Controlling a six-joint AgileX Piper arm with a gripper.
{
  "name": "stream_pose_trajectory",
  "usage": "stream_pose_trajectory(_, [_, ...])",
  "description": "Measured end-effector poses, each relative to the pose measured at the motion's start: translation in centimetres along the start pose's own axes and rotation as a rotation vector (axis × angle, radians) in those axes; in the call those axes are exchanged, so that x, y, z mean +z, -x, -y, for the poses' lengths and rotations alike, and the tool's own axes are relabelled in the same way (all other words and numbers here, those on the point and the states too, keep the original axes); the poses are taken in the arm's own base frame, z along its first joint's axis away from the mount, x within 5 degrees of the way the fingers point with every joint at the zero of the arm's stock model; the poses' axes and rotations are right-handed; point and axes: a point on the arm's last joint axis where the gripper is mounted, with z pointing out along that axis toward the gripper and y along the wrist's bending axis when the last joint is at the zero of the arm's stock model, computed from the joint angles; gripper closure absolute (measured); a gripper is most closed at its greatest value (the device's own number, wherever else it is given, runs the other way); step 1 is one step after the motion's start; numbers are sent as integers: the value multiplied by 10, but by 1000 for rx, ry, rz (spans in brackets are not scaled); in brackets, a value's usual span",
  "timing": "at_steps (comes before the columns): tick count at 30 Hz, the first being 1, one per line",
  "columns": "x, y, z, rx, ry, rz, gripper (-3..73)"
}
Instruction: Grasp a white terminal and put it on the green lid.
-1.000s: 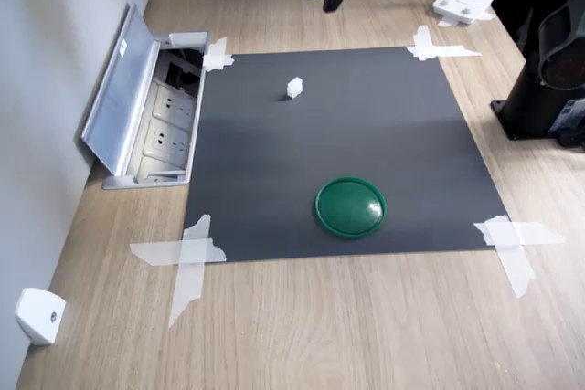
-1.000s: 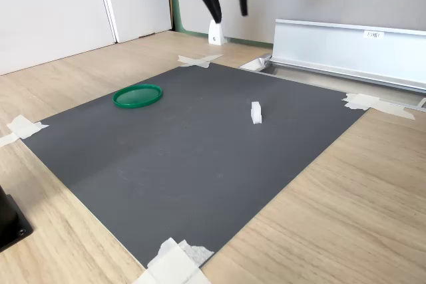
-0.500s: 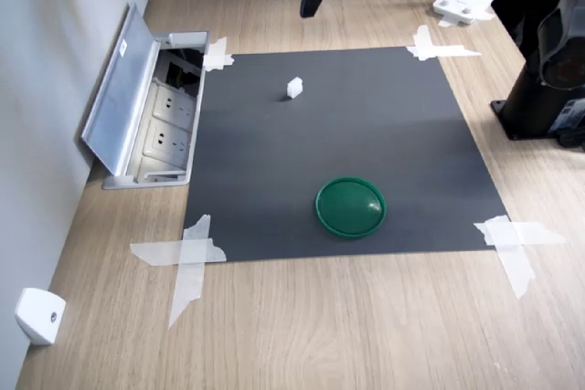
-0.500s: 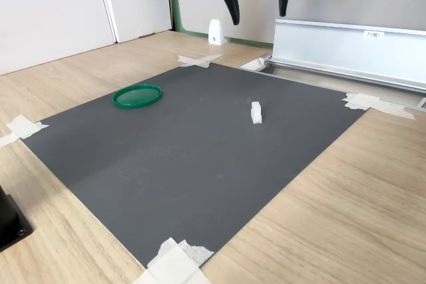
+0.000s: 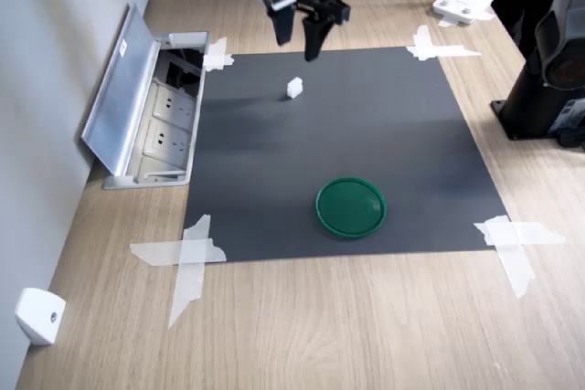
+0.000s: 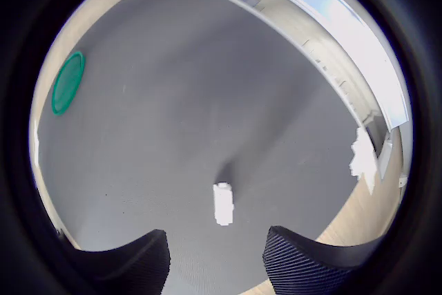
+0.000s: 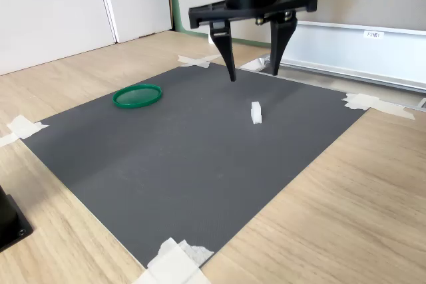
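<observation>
Step in hand: approach to the grasp. The gripper hangs above the dark mat with its jaws spread wide and nothing between them. It points straight down in the second exterior view.

The white terminal stands on the mat, untouched. In the first exterior view it lies just below the fingertips; in the wrist view the terminal shows ahead of the gap between the two fingers, roughly centred on it. Height of the fingertips over the mat is hard to judge, since the two exterior views disagree on how close they look; probably a clear gap remains.

The green lid rests flat on the mat, well apart from the terminal, nearer the first exterior view's bottom edge. Nothing lies on it. The open socket box sits off the mat at the first exterior view's left, clear of the path.

Next move, as judged: lower with the jaws held wide until the fingers straddle the terminal, then close. The piece is tiny, so a small lateral offset could tip or push it.
</observation>
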Motion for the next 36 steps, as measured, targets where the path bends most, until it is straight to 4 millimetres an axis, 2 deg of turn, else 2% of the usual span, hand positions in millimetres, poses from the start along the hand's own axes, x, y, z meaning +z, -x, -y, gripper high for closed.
stream_pose_trajectory(13, [38, 1, 4, -13, 7, -12, 119])
stream_pose_trajectory(20, [52, 2, 5, -14, 32, -18, 137])
stream_pose_trajectory(25, [53, 4, 5, -26, 23, -12, 191])
stream_pose_trajectory(36, [54, 13, 0, -32, 26, -7, 369])
